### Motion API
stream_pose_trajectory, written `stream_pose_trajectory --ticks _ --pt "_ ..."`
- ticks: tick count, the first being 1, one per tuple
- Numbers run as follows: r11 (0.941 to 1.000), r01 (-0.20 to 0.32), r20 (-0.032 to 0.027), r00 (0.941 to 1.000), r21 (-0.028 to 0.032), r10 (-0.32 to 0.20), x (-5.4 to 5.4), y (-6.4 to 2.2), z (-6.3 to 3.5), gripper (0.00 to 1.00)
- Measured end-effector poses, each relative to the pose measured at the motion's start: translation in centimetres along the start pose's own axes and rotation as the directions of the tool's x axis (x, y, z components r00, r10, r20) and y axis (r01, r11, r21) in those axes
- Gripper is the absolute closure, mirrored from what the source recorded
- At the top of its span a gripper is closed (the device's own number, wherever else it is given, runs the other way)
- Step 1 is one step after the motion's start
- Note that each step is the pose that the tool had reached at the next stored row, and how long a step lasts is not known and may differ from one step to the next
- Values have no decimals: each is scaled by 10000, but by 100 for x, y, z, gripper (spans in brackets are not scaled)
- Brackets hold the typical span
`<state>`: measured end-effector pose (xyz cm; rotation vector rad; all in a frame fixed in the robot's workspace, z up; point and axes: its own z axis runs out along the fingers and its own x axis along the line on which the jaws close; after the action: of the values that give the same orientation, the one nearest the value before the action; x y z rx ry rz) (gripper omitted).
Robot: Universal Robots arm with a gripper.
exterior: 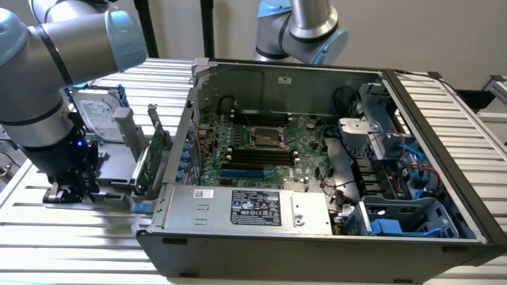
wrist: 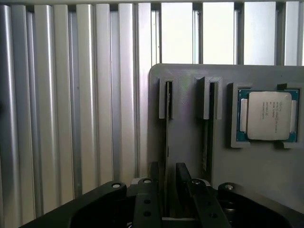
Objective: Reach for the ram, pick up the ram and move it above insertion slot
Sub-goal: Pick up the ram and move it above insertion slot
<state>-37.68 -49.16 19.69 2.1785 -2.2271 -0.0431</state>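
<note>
Wrist view: the robot's hand hangs low over a grey holder on the slatted desk; its two fingers are spread and straddle the ram, which stands on edge in one of the holder's narrow channels, apparently with a sliver of gap on each side; a processor chip sits in a pocket of the same holder. In the exterior view, the insertion slot (one of several parallel black sockets) lies well apart from the hand, on the motherboard inside the open computer case. The grasp looks not yet made; an off-centre closing could shove the thin board against the channel wall and tilt or jam it; a shallow pinch on its top edge could let it slip during lifting.
</note>
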Motion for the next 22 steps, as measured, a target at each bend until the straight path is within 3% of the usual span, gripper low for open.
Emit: stream_pose_trajectory --ticks 1,3,5,15,22 --pt "10000 0 1 10000 0 0 0 0 1 72" --pt "10000 0 0 10000 0 0 0 0 1 84" --pt "10000 0 1 10000 0 0 0 0 1 87" --pt "10000 0 5 10000 5 0 0 -1 1 87" --pt "10000 -1 1 10000 1 1 0 3 -80 87"
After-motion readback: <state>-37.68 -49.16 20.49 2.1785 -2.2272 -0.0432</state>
